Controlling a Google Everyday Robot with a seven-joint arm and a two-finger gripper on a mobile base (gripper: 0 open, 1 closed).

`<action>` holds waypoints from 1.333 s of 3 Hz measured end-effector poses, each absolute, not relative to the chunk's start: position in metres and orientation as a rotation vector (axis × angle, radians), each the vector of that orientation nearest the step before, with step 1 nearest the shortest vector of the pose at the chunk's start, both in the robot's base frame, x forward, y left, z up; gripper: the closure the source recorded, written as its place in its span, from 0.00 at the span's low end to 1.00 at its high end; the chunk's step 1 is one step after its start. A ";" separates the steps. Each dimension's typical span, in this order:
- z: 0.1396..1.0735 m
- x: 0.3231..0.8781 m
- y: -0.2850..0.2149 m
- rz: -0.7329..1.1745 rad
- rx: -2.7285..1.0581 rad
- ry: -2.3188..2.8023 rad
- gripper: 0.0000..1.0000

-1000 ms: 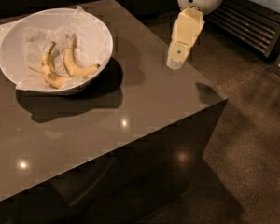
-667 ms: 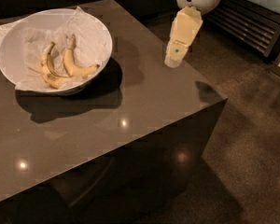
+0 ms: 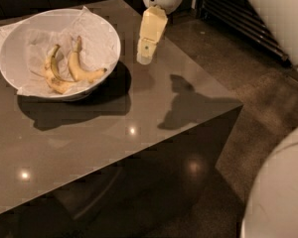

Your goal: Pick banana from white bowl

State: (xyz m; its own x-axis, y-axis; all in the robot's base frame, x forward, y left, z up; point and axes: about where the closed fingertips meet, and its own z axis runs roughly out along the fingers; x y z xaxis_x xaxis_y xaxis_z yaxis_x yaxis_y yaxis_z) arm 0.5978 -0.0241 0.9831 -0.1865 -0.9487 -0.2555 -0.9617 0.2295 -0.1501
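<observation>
Dark glossy table (image 3: 139,148) fills the lower frame. Further back, upper left, the white bowl (image 3: 113,41) holds the banana (image 3: 80,69) on crumpled paper (image 3: 35,37), right beside a thinner banana (image 3: 52,66). Upper centre, the gripper (image 3: 145,57) hangs just right of the bowl's rim; can't tell if it's open or closed. I'd come in over the rim and drop onto the plump one's middle, clear of its neighbour.
</observation>
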 end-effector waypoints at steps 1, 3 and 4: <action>0.985 0.604 -0.016 0.062 -1.770 2.185 0.00; 0.984 0.625 0.027 0.106 -1.810 2.120 0.00; 0.982 0.644 0.067 0.123 -1.886 2.064 0.00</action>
